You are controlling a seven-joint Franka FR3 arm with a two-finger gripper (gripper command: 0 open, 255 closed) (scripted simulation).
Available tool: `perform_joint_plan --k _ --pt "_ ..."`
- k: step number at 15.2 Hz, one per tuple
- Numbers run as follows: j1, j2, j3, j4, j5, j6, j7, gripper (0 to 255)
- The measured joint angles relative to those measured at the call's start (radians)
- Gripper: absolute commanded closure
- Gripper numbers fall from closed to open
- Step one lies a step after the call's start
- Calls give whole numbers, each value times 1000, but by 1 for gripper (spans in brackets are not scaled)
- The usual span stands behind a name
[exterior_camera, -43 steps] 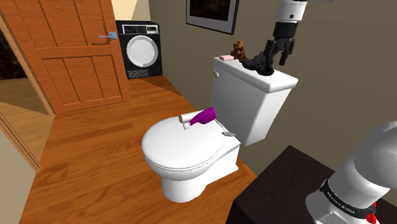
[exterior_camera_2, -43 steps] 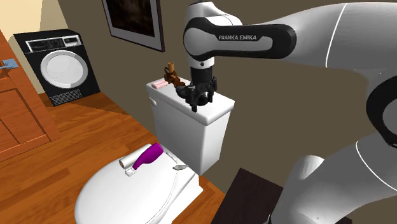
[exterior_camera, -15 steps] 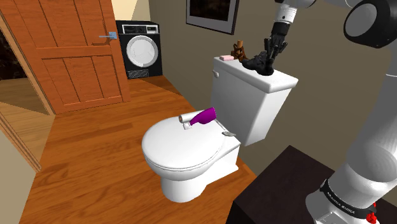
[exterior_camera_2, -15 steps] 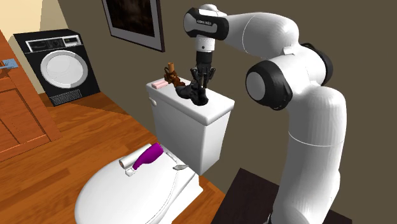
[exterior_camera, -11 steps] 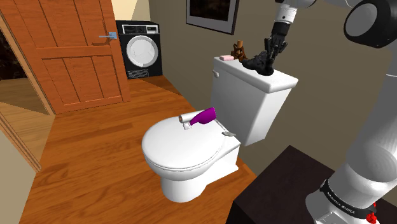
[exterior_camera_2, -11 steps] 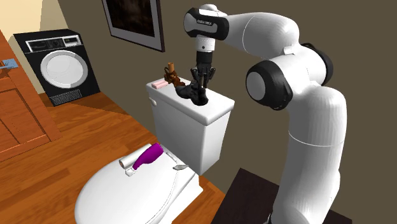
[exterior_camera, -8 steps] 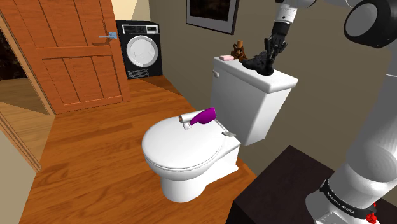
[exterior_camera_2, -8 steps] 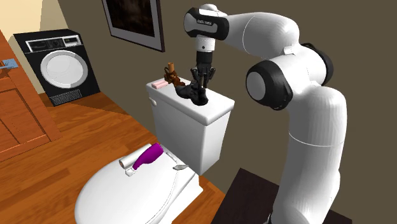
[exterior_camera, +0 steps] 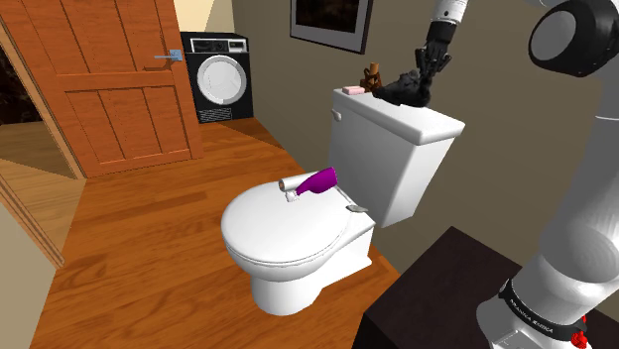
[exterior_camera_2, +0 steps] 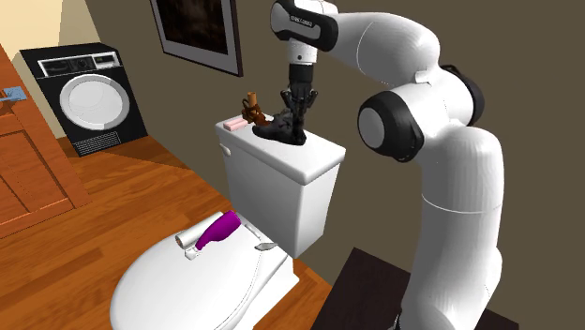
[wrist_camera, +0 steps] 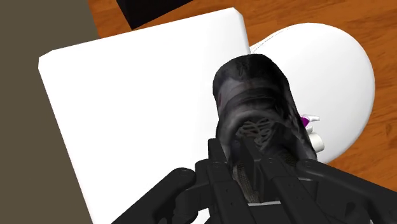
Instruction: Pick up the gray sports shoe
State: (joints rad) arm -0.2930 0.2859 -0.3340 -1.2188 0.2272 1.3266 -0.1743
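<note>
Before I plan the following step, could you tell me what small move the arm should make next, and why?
Probably a short straight lift: the jaws clasp the dark shoe, which looks barely clear of the white tank lid, near the brown figurine.

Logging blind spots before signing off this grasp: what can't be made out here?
- Pincer fingertips: wrist view, buried in the dark grey sports shoe.
- Brown figurine on the toilet tank: shoulder view, too small to identify.
- Wall picture: shoulder view, cut off by the top edge.
</note>
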Motion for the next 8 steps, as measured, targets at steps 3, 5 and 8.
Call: perform_joint_plan --k 3,5,8 --pt "-15 32 -1 91 12 -61 2 255" --pt "-22 48 -1 139 19 -93 6 255" --pt "-38 81 -1 229 34 -151 11 255"
